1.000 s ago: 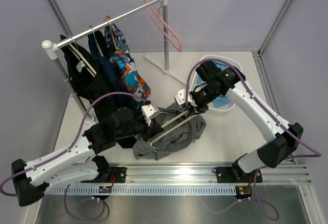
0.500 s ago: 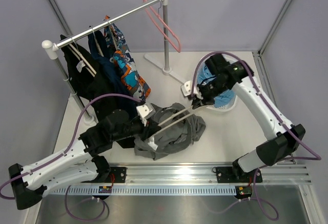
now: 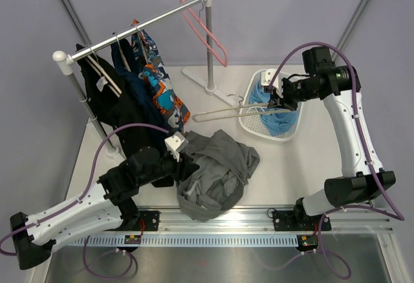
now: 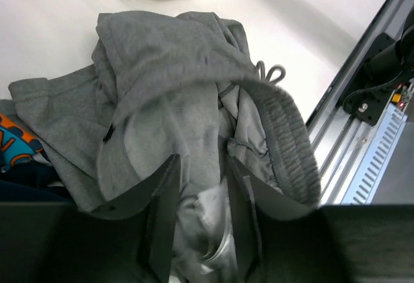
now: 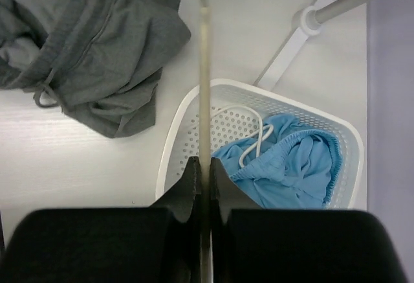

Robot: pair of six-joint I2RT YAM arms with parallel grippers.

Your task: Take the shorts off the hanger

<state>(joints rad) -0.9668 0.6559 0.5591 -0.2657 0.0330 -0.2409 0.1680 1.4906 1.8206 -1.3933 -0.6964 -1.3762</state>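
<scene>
The mid-grey shorts (image 3: pixel 217 169) lie in a heap on the table, off the hanger; they also show in the left wrist view (image 4: pixel 174 82) and the right wrist view (image 5: pixel 90 37). My left gripper (image 3: pixel 183 164) (image 4: pixel 200 231) is letting go of a fold of their cloth. My right gripper (image 3: pixel 275 104) (image 5: pixel 203 173) is shut on the bare pale hanger (image 3: pixel 223 113) (image 5: pixel 204 69) and holds it level above the white basket (image 3: pixel 249 122) (image 5: pixel 169 147). The light blue shorts (image 3: pixel 275 120) (image 5: pixel 291 166) with a white drawstring lie in that basket.
A clothes rack (image 3: pixel 129 29) at the back left holds black (image 3: pixel 119 111) and orange-and-blue patterned clothes (image 3: pixel 162 92). A pink hanger (image 3: pixel 208 30) hangs by the rack's right pole, whose base (image 3: pixel 207 82) stands beside the basket. A metal rail (image 3: pixel 259 221) runs along the near edge.
My right gripper pulled the hanger out of the grey shorts and carried it up and right, over the basket. The grey shorts dropped into a heap, let go by my left gripper.
</scene>
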